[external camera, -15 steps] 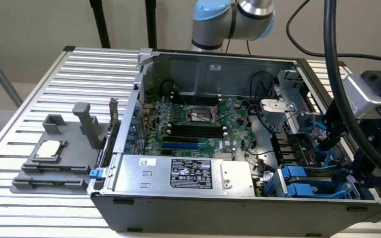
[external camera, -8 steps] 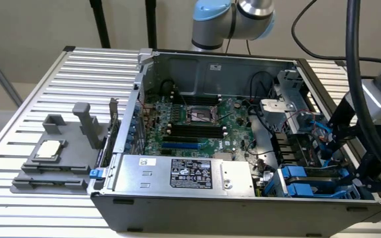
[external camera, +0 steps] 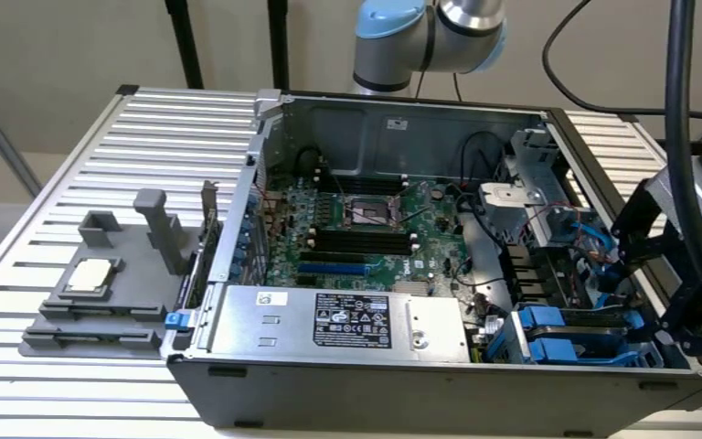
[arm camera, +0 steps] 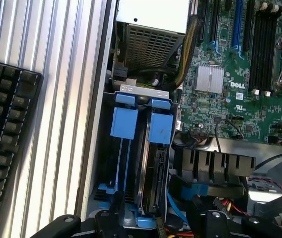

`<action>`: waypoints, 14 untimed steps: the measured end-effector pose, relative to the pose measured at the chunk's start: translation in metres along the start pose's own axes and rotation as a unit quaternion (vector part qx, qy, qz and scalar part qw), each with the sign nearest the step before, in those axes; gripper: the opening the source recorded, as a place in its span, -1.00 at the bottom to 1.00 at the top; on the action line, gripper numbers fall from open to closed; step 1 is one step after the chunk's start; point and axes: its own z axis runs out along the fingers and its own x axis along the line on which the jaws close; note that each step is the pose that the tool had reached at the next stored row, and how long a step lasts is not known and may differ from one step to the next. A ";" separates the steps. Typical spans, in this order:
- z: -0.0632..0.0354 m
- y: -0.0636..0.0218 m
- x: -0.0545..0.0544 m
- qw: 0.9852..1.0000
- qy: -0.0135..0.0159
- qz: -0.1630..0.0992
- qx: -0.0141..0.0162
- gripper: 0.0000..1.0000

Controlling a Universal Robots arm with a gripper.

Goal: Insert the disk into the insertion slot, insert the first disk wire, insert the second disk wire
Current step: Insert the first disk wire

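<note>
1 disk (arm camera: 153, 178) seated, 2 blue tabs (arm camera: 124, 121)

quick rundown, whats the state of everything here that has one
gripper: open, holding nothing, above the drive cage
disk: seated in the insertion slot
neighbouring bay: no disk seen in it
computer case: open, inside exposed
processor socket: no cooler on it
processor: lying on the grey fixture outside the case
</note>
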 end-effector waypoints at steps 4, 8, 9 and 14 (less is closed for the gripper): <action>0.0006 -0.0030 0.000 1.000 -0.012 -0.006 0.001 0.22; 0.0006 -0.0047 0.001 1.000 -0.018 -0.013 0.000 0.22; 0.0006 -0.0049 0.001 1.000 -0.019 -0.014 0.000 0.22; 0.0004 -0.0058 0.002 1.000 -0.020 -0.022 -0.001 0.03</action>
